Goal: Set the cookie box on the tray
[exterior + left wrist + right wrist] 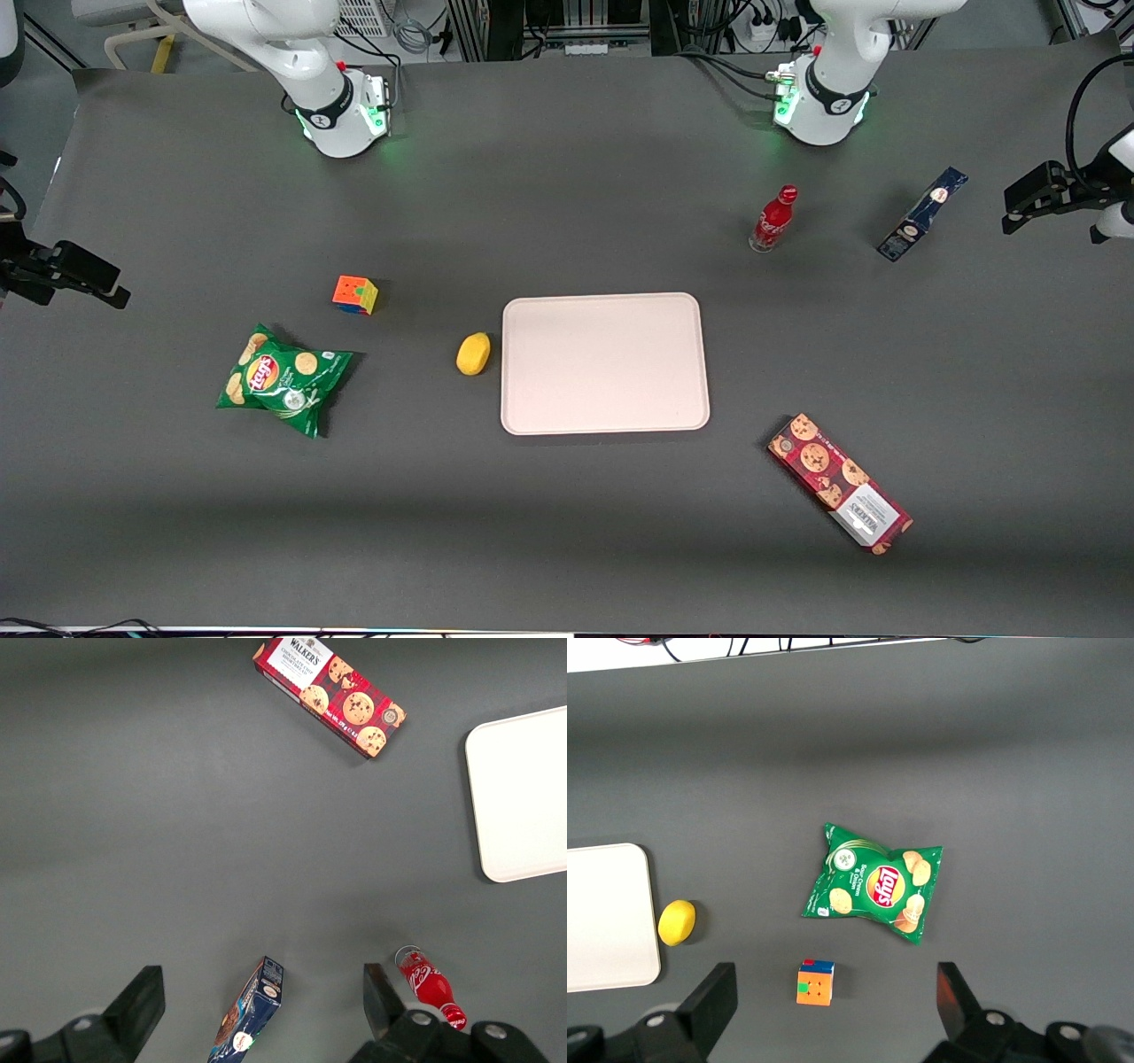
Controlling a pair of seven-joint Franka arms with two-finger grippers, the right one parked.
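The narrow navy cookie box (922, 213), oval logo on its side, stands tilted on the table (567, 532) near the red bottle (773, 219), well apart from the tray (605, 363). The hand (264, 1001) hovers off to the side of it, fingers wide apart, holding nothing.

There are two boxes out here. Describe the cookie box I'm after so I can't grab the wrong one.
Start at the pink tray; farther from the camera stands a red bottle. Beside it, toward the working arm's end, is the cookie box, off to the side of the open gripper. It is narrow and navy, unlike the bigger red box.
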